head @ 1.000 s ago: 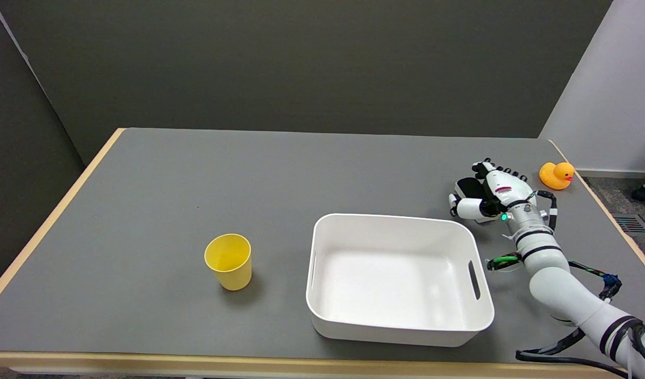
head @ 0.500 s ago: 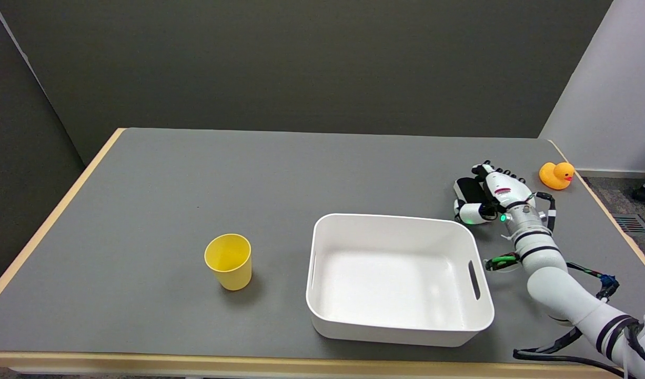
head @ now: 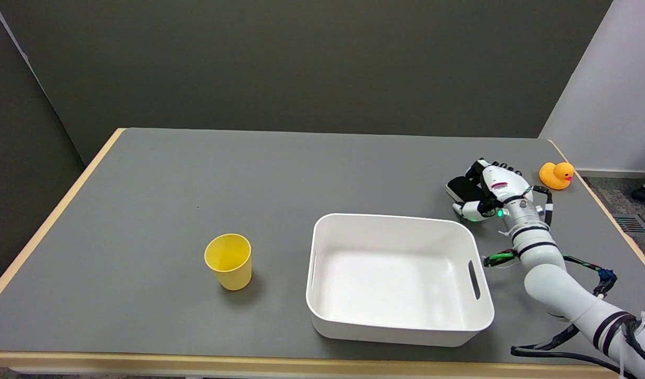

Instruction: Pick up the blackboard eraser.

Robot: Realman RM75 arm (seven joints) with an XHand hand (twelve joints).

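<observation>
Four things share a wide grey tabletop with the robot's right arm, which reaches in from the lower right. Largest after the tabletop is a white plastic bin, open and shallow, lying just to the near left of the hand. Next in size is the right hand, black and white, held low over the surface beyond the bin's far right corner. A yellow cup stands upright well away to the hand's left, past the bin. A small orange-yellow rubber duck sits near the hand on its right, close to the tabletop's edge.

Smallest in view is the blackboard eraser, a dark block showing at the hand's left side. The fingers curl over its far side while the thumb comes in from the near side, so the hand appears to be grasping the eraser. Whether the eraser rests on the surface or has just cleared it cannot be told from this angle.

Judging by this, the reach and the closing of the grip look done; a clear lift remains. Only part of the eraser shows, so its long axis is uncertain; the visible part seems to run from the palm out toward the left.
</observation>
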